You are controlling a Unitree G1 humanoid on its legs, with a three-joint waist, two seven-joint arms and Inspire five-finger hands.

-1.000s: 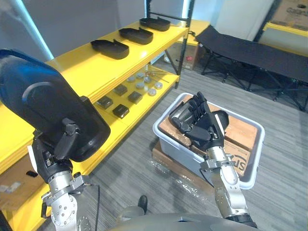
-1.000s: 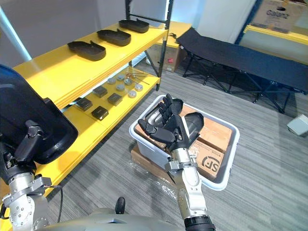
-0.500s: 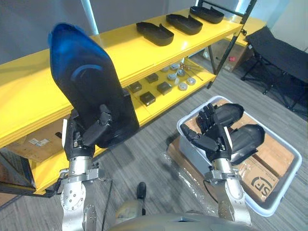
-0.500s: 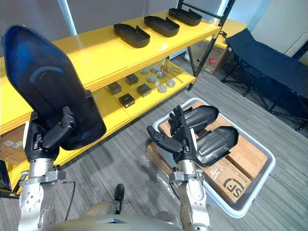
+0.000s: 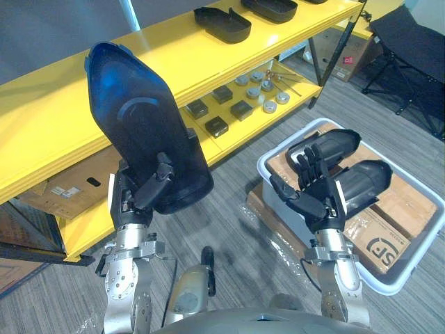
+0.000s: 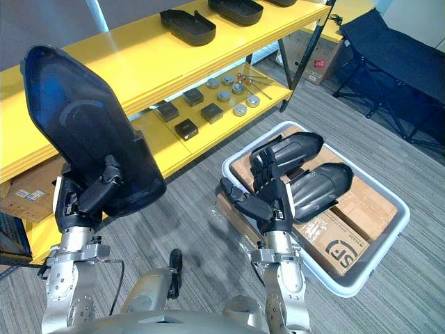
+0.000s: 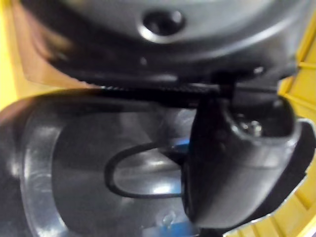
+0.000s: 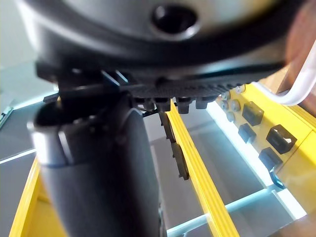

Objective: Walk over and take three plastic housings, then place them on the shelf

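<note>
My left hand (image 5: pixel 135 200) is shut on a large dark plastic housing (image 5: pixel 139 132), held upright in front of the yellow shelf (image 5: pixel 62 104). In the left wrist view the thumb (image 7: pixel 232 163) presses on the housing's (image 7: pixel 94 173) inner face. My right hand (image 5: pixel 316 195) is raised, open and holding nothing, in front of the white bin (image 5: pixel 410 261). Two more dark housings (image 5: pixel 334 145) (image 5: pixel 368 181) lie in that bin on cardboard. On the shelf's top board lie other housings (image 6: pixel 188 24) (image 6: pixel 236 8) in a row.
The lower shelf board carries small dark blocks (image 5: pixel 217 126) and round metal parts (image 5: pixel 270 106). A cardboard box (image 5: pixel 66 188) sits under the shelf at the left. A black folding cot (image 6: pixel 396 56) stands at the far right. Grey carpet (image 6: pixel 188 216) lies between shelf and bin.
The whole picture has shifted, so the camera has turned toward the shelf. The housing in my left hand has been lowered slightly. My right hand stays open by the bin.
</note>
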